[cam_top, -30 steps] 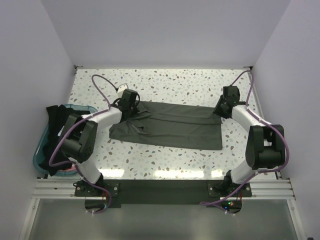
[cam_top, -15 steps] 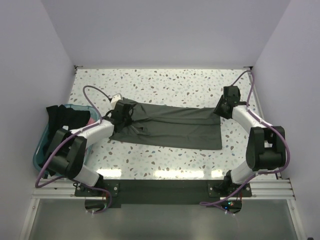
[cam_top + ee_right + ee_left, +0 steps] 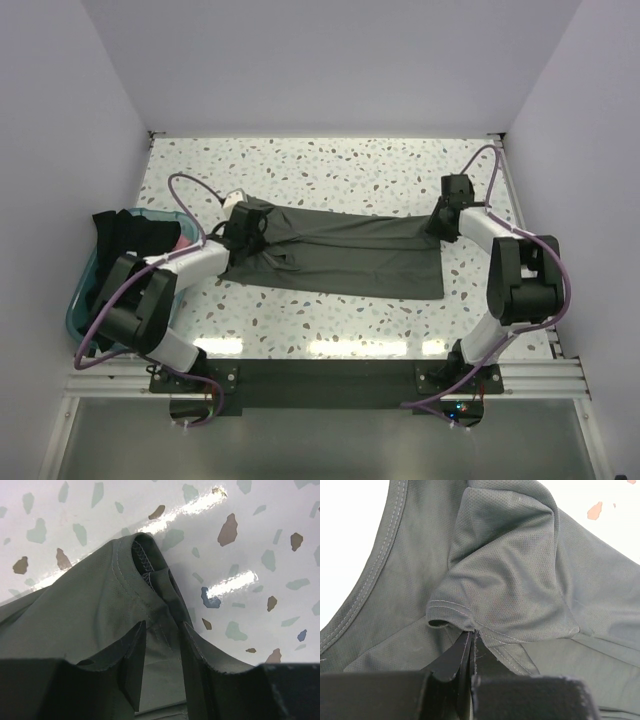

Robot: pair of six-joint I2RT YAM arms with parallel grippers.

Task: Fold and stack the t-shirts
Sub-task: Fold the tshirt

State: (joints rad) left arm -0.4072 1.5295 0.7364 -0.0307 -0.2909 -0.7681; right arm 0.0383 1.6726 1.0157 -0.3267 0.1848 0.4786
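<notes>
The speckled table (image 3: 330, 160) is carrying the dark olive-green t-shirt (image 3: 340, 255), which is lying flat across its middle with the long axis running left to right, from one arm to the other. At the table's left edge the teal tub (image 3: 78, 305) is holding the black t-shirt (image 3: 125, 235), draped over its rim, and a little of the pink t-shirt (image 3: 181, 243) is showing beside it; both are waiting well apart from the work.

Each arm is reaching to its own end of the olive shirt, so neither is nearer. The left gripper (image 3: 248, 225) is sitting on the shirt's left end at the far side, and the right gripper (image 3: 445, 218) is sitting on the far right corner. From both sets of jaws the body of the shirt is lying toward the near edge, so a fold would probably be carrying the far edge toward the arm bases.

In the left wrist view the left gripper (image 3: 472, 647) is pressing its jaws tight together on a stitched hem, with a bulge of cloth rising just beyond the tips. In the right wrist view the right gripper (image 3: 161, 652) is standing narrowly parted with a ridge of cloth lying loose between the jaws – the hemmed corner (image 3: 142, 555) is tenting up off the surface.

Bare table is lying open on the far side and in a strip on the near side – room enough, I judge, to draw the far edge over, though the right arm is working close to the right-hand edge
</notes>
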